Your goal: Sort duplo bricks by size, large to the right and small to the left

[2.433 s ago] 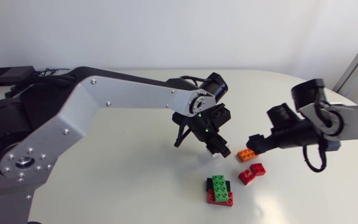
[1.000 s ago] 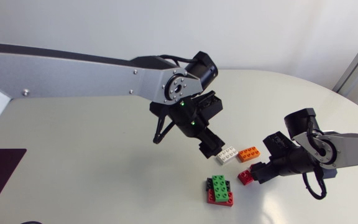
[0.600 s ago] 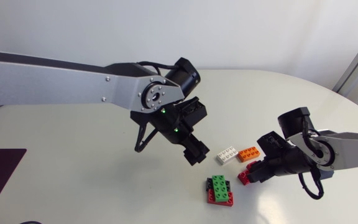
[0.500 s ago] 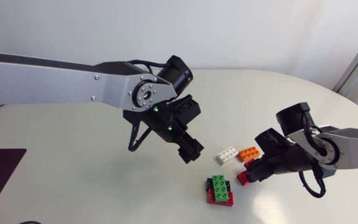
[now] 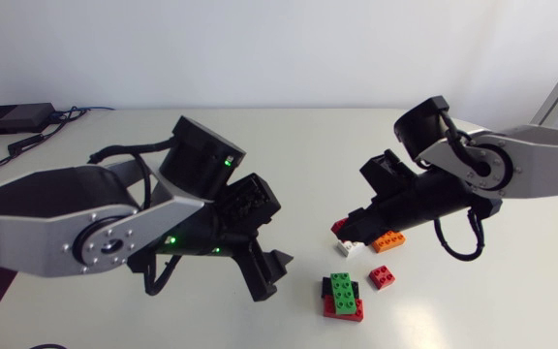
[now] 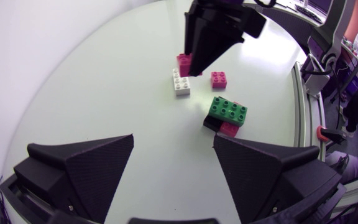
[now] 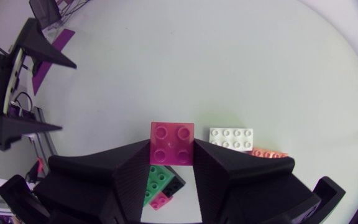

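My right gripper [image 5: 348, 229] is shut on a small red square brick [image 5: 340, 226], held well above the table over the white brick [image 5: 350, 247]. In the right wrist view the red brick [image 7: 171, 143] sits between both fingers of that gripper [image 7: 171, 151]. An orange brick [image 5: 387, 241] lies beside the white one. A second small red brick [image 5: 382, 276] lies near a green brick [image 5: 342, 289] stacked on red and black ones. My left gripper [image 5: 271, 274] hangs open left of the stack with nothing in it, and it shows open too in its own view [image 6: 173, 140].
In the left wrist view the white brick [image 6: 181, 82], the loose red brick [image 6: 219, 79] and the green stack [image 6: 229, 109] lie ahead of the open fingers. A black box [image 5: 13, 118] with cables sits at the table's far left corner.
My right gripper shut on one small red brick and carried it up and left, over the white brick. My left arm drew back to the left and lower, staying open.
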You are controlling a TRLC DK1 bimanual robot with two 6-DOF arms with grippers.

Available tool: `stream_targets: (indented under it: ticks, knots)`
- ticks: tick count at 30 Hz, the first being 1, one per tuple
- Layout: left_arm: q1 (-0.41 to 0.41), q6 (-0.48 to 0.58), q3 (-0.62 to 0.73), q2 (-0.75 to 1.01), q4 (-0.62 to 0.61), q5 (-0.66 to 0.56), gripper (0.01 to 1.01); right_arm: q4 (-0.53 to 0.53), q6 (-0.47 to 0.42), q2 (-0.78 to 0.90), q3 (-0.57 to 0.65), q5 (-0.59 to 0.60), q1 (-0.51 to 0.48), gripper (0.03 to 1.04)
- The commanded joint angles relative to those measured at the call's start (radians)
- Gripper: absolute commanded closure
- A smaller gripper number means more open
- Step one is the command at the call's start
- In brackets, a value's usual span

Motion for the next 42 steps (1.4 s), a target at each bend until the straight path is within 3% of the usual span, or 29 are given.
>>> stream_targets:
  ticks: [1, 10, 27, 31, 34, 40, 42]
  knots:
    - [-0.024, 0.023, -0.054, -0.031, 0.041, -0.020, 0.144, -0.046, 0.048, 0.021, 0.048, -0.058, -0.015, 0.77]
    - [-0.101, -0.009, -0.090, -0.003, 0.222, -0.089, 0.149, -0.140, 0.075, 0.011, 0.100, -0.256, -0.012, 0.76]
    - [-0.164, -0.081, 0.061, 0.120, 0.294, -0.119, 0.180, -0.163, 0.089, -0.004, 0.132, -0.294, 0.011, 0.76]
    - [-0.161, -0.090, 0.071, 0.138, 0.313, -0.119, 0.238, -0.158, 0.098, -0.002, 0.134, -0.294, 0.020, 0.76]
    - [-0.156, -0.099, 0.079, 0.149, 0.311, -0.119, 0.423, -0.157, 0.103, -0.008, 0.132, -0.287, 0.019, 0.76]
    - [-0.145, -0.119, 0.070, 0.163, 0.310, -0.117, 0.443, -0.157, 0.109, -0.022, 0.129, -0.288, 0.019, 0.76]
    - [-0.145, -0.122, 0.068, 0.166, 0.310, -0.117, 0.525, -0.158, 0.109, -0.025, 0.129, -0.288, 0.019, 0.76]
